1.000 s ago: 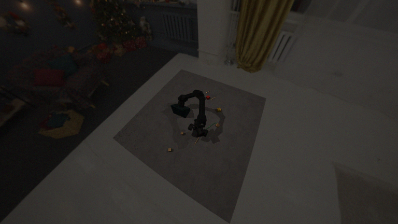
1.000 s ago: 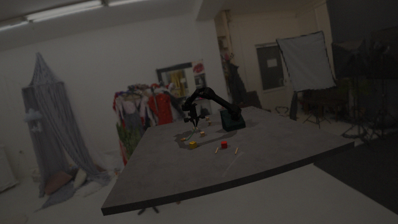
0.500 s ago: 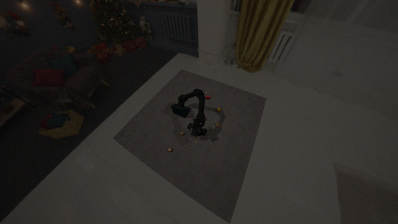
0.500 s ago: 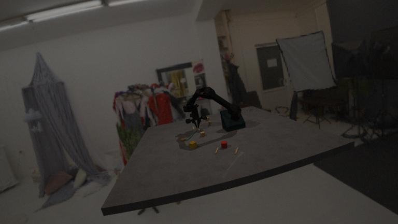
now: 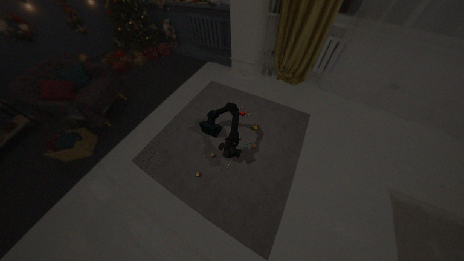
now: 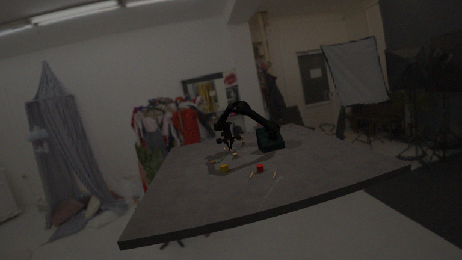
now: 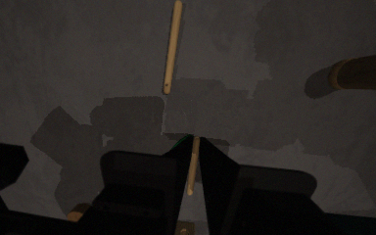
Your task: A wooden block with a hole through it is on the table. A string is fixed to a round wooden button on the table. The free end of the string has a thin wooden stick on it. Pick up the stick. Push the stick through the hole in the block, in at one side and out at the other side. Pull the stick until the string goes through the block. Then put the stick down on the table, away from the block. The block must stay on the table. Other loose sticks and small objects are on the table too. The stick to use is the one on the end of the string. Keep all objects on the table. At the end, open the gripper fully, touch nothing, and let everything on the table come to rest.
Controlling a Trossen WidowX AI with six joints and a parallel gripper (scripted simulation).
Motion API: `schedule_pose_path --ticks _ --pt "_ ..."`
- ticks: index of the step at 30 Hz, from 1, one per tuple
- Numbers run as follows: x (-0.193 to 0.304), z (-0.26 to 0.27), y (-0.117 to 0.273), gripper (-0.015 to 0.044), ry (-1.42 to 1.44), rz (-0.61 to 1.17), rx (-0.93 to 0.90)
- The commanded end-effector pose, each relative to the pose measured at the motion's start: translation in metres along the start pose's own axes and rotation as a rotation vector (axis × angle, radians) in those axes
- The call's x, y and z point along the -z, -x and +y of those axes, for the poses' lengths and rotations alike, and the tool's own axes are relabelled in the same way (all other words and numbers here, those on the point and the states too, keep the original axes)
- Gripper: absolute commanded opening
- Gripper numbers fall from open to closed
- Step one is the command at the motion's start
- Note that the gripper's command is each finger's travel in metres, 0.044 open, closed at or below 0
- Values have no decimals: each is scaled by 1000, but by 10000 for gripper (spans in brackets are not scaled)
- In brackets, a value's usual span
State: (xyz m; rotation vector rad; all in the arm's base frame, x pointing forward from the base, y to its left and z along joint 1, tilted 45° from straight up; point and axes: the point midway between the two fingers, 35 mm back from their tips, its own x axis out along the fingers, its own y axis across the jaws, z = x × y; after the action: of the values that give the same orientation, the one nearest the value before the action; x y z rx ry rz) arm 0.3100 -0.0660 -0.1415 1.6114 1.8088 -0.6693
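My gripper is shut on the string's thin stick, low over the table. The stick points back toward my base. The green string leaves by the fingertips and runs to the orange-brown button. The small wooden block stands on the table on the base side of the stick; a round mark shows on it in the wrist view. In the top view the arm mostly hides the block. Stick and block look apart; the string runs outside the block.
A loose stick lies beyond the fingers. A small wooden piece and another stand farther out. A yellow cube, a red cube and two loose sticks lie to the side.
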Motion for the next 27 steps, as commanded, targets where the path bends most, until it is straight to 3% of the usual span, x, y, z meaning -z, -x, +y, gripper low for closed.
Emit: schedule_pose_path --ticks 1,27 --pt "7 0 -1 0 -4 5 -1" --pt "42 2 0 0 -5 7 -1"
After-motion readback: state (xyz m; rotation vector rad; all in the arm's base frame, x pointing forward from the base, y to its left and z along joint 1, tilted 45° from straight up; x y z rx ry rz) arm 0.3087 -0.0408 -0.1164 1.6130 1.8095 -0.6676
